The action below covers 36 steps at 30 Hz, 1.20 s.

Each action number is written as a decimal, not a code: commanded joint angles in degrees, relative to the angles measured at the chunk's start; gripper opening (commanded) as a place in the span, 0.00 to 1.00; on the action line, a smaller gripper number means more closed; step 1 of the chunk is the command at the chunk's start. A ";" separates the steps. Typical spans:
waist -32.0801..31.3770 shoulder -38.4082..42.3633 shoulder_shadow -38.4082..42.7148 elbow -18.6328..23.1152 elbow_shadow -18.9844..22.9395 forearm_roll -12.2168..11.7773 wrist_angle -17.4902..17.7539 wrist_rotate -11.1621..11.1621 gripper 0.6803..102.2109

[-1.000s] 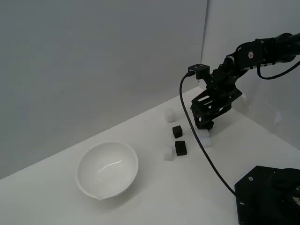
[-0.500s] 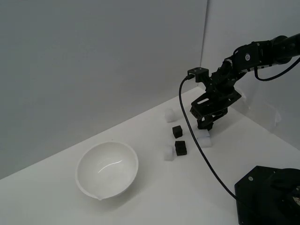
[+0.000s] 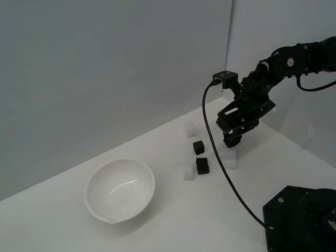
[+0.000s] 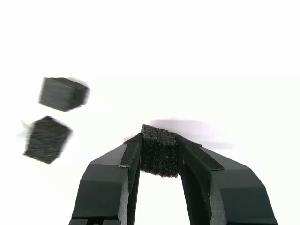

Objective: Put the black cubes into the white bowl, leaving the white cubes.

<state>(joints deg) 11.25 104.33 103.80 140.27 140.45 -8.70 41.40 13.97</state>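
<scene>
**Entry: one black cube in the jaws, lifted from the table**

Setting: plain white table [image 3: 173, 215] against grey walls that meet in a corner behind the arm; a black base unit [image 3: 302, 218] sits at the exterior view's lower right.

Gripper [image 4: 161, 152]: jaws closed to the width of one cube, pressing on both flanks of a black foam cube [image 4: 160, 156]. In the exterior view the gripper [image 3: 232, 140] hangs above the table, with a white cube [image 3: 228, 159] directly beneath the jaws.

Change noted: over the last second the gripper has risen from a lower position among the cubes and now stands a little higher and clear of the surface. Judged meaning: the grasp is made and the first cube is off the table, ready for carrying.

Remaining black cubes: two, one [image 3: 198, 147] and another [image 3: 202, 166], both on the table near the jaws and to one side of them; the wrist view shows the same pair [image 4: 62, 93] [image 4: 46, 139], blurred.

White cubes: one [image 3: 189, 171] touching or just beside the nearer black cube, one [image 3: 189, 129] farther off by the wall.

White bowl [image 3: 94, 202]: empty, well apart from the jaws, beyond the loose cubes.
</scene>
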 commanded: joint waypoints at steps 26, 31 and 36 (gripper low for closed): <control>-20.04 20.57 21.01 -8.61 -9.05 -10.99 4.22 -2.29 0.02; -25.22 18.19 18.54 -12.13 -12.66 -12.39 4.22 -2.64 0.02; -30.32 14.50 14.85 -14.94 -15.29 -13.62 3.87 -2.72 0.02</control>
<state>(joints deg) -17.67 118.92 118.56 127.71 127.79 -20.92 45.26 11.43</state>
